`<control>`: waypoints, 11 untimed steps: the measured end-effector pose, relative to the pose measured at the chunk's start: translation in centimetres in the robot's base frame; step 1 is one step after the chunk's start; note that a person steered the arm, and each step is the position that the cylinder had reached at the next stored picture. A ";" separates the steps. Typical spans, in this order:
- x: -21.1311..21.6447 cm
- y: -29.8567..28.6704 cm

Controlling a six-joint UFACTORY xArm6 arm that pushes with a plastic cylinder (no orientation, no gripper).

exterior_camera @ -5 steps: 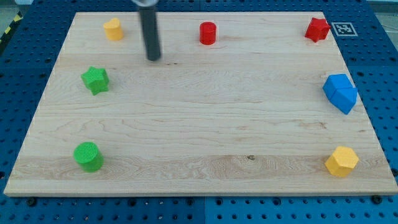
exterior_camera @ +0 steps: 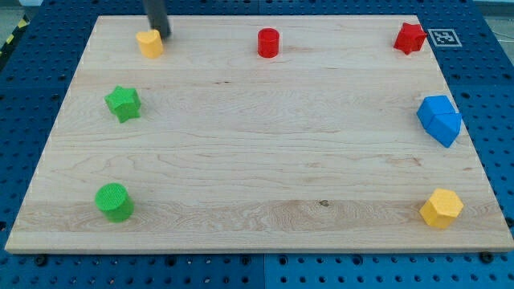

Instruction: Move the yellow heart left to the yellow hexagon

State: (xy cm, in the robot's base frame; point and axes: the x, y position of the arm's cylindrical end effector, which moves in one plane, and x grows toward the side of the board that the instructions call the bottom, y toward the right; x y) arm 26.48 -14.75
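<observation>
Camera view, upper left of the frame, our tip (exterior_camera: pixel 163 34) touching the yellow heart (exterior_camera: pixel 149 43) at its upper right, heart's pointing direction unclear, no fingers on our rod, yellow hexagon (exterior_camera: pixel 442 209) lower right.

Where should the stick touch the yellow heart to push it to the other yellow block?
There's no claw, so it gets pushed, not grabbed. The yellow hexagon lies toward the view's bottom right, so press the yellow heart on its upper-left face. My tip is at its upper right now, probably needing to circle round.
</observation>
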 end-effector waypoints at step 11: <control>5.6 -0.8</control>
State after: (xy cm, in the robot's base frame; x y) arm 32.11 -15.51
